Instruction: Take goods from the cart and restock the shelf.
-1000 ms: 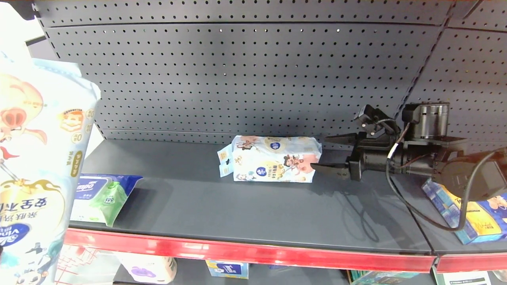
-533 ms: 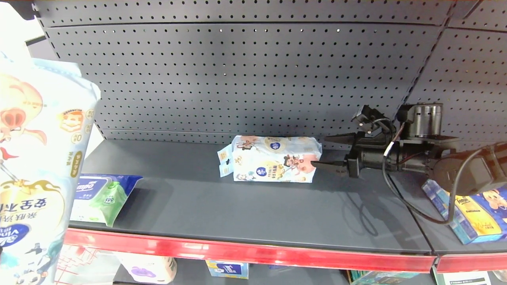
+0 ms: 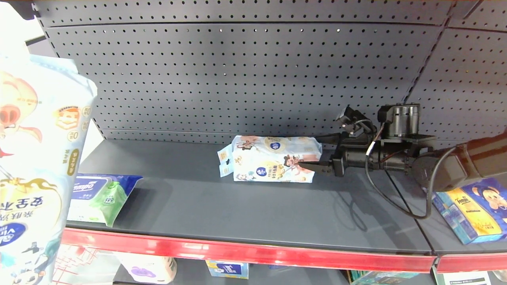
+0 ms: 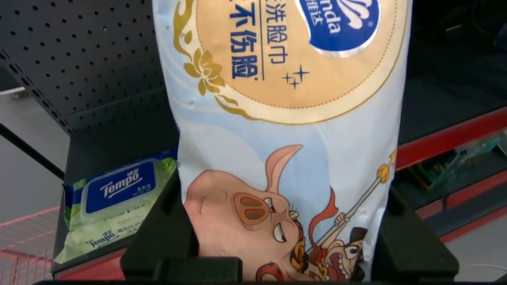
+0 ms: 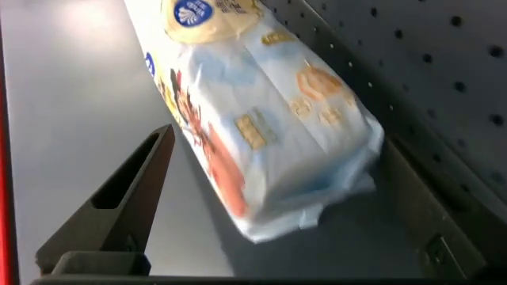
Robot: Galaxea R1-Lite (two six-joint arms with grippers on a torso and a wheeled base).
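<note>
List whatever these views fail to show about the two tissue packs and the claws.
- Head view: the right claw has its far fingertip behind the lying pack; contact there cannot be told.
- Head view: the held pack is cut off by the left and bottom edges.
- Left wrist view: the held pack covers the inner faces of the left claw.
- Head view: the blue box is partly behind the right arm and cut by the right edge.

Bright even light; soft shadows on shelf (image 3: 237, 206)
</note>
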